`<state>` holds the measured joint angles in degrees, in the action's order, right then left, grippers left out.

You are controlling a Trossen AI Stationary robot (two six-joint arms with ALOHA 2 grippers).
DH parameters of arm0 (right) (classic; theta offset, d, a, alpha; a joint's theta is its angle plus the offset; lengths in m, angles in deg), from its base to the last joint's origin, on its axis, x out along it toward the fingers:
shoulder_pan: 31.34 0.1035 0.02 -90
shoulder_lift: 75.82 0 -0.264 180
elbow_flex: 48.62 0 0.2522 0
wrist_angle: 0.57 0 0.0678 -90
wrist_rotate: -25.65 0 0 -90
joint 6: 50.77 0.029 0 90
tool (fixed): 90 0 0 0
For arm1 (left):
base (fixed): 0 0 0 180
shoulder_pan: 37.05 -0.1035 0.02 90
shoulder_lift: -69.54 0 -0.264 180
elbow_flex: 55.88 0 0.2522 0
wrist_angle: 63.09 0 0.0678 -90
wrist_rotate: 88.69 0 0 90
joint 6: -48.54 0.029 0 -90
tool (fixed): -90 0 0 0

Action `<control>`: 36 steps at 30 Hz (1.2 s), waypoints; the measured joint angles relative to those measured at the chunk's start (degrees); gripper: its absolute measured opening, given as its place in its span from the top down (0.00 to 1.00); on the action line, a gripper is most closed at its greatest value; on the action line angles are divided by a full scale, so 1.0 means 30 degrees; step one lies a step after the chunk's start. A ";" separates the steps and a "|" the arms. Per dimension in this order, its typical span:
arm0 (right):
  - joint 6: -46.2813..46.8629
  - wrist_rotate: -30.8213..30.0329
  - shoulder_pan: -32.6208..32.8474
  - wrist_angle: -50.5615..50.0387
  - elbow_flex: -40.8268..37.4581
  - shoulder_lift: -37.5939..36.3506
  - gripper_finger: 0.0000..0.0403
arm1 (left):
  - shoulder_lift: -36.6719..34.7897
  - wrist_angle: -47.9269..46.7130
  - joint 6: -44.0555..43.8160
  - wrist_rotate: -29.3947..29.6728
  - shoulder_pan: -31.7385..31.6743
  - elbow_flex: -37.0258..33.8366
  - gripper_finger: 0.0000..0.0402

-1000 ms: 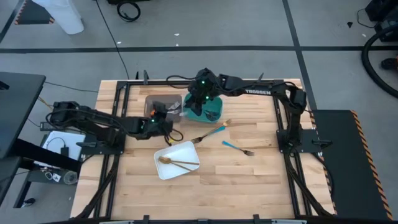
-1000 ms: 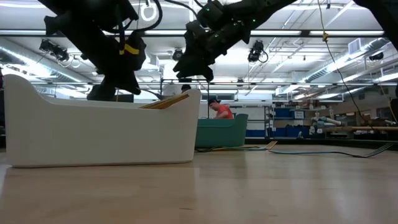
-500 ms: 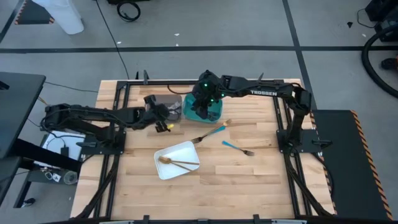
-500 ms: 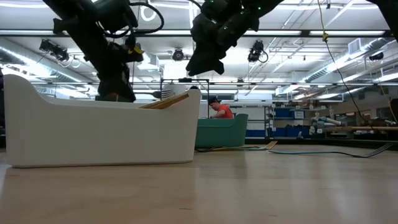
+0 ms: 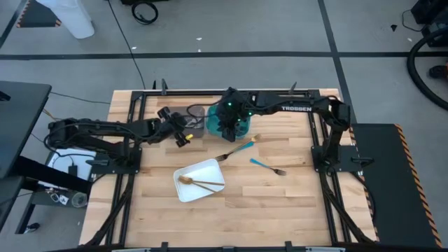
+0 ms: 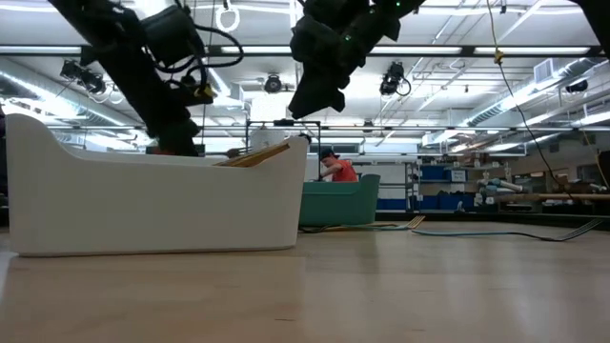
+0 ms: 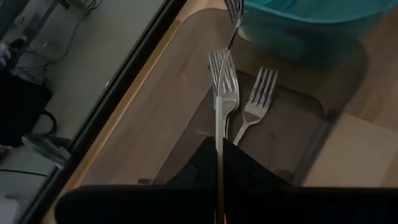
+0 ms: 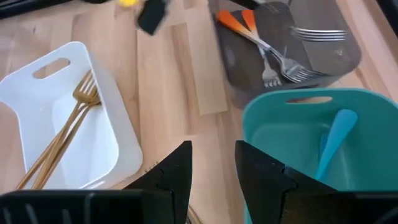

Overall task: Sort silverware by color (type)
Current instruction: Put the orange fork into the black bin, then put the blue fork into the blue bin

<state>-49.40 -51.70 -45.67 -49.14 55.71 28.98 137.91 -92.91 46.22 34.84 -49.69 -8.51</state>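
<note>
Fork [image 7: 222, 93]: light, stiff, slick metal, pinched by its orange handle in shut left gripper [image 7: 219, 180] above grey bin [image 7: 186, 93]. Right gripper [image 8: 211, 163] open, empty, over teal bin [image 8: 273, 112].

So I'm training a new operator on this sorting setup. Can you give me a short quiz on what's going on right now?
1. True or false: the white tray holds gold cutlery.
2. The left gripper, over the grey bin, is shut on: A) a fork; B) a spoon; C) nothing.
3. Over which bin does the open, empty right gripper hang?

Key: 1 true; 2 A; 3 the teal bin.
</note>
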 joint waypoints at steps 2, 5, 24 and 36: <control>-0.0035 -0.0181 0.0240 0.0006 0.0000 0.0000 0.67 | 0.0004 0.0827 -0.0021 -0.0188 -0.0321 -0.0486 0.98; -0.0147 -0.0344 0.0558 -0.0023 0.0000 0.0000 0.67 | 0.0004 0.2026 0.0542 -0.0219 -0.0718 -0.1323 0.98; 0.0998 -0.3148 0.3430 -0.0410 -0.0702 0.0000 0.67 | 0.0026 0.6021 0.1853 -0.1798 -0.2610 -0.4202 0.90; 0.2204 -0.4149 0.4651 0.0080 -0.2310 0.0000 0.67 | 0.0026 0.7391 0.0843 -0.1865 -0.1781 -0.4202 0.71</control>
<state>-42.79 -64.14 -31.71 -48.90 48.78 28.98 137.98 -70.74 48.75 29.24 -55.03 -21.12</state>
